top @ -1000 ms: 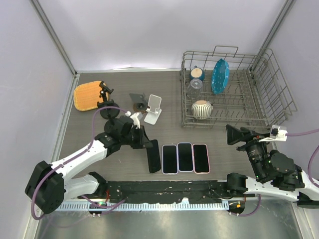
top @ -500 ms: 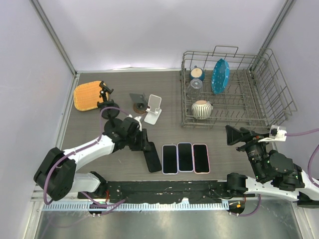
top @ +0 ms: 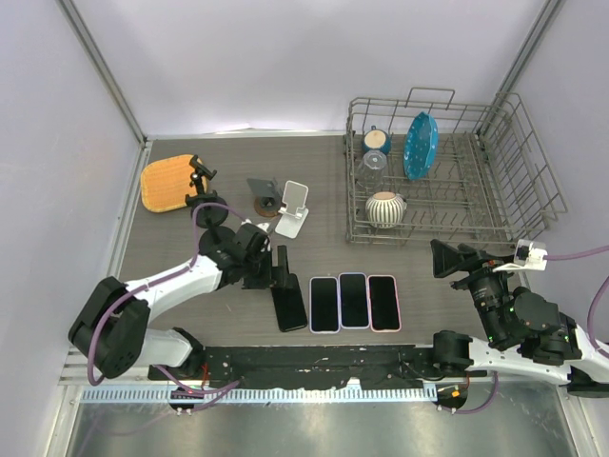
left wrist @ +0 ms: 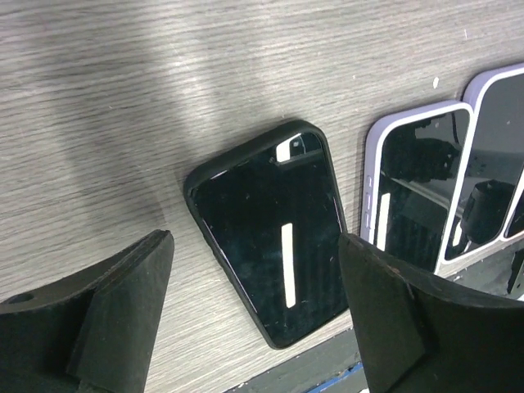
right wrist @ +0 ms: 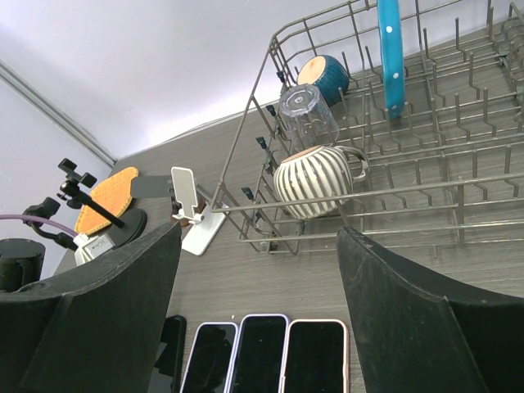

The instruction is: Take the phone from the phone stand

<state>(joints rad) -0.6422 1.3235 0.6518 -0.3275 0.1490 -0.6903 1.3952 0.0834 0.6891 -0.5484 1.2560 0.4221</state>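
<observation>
1. Change noted: a second ago the left gripper (left wrist: 258, 278) was clamped on the black phone (left wrist: 274, 246). Its jaws have since sprung wide, and I now see both fingers standing clear on either side of the case, touching nothing.
2. Position of the black phone: flat on the table (top: 171, 249), screen up, close to the near edge. It lies slightly askew just left of a row of three phones (top: 354, 301).
3. The white phone stand (top: 293, 211) sits toward the far edge, left of centre, and carries nothing.
4. Judgement: with the phone off the stand, laid down and let go, the task looks essentially complete. What remains is lifting the left arm away without brushing the case.
5. The right gripper (right wrist: 259, 237) hangs spread and empty over the near right part of the table, taking no part.
6. Container check: the wire dish rack (top: 533, 162) occupies the far right corner.
7. Rack contents: a teal cup (top: 376, 142) at the back, a clear glass (top: 372, 167) in front of it, a striped mug (top: 384, 208) at the front, and a blue plate (top: 420, 145) standing on edge.
</observation>
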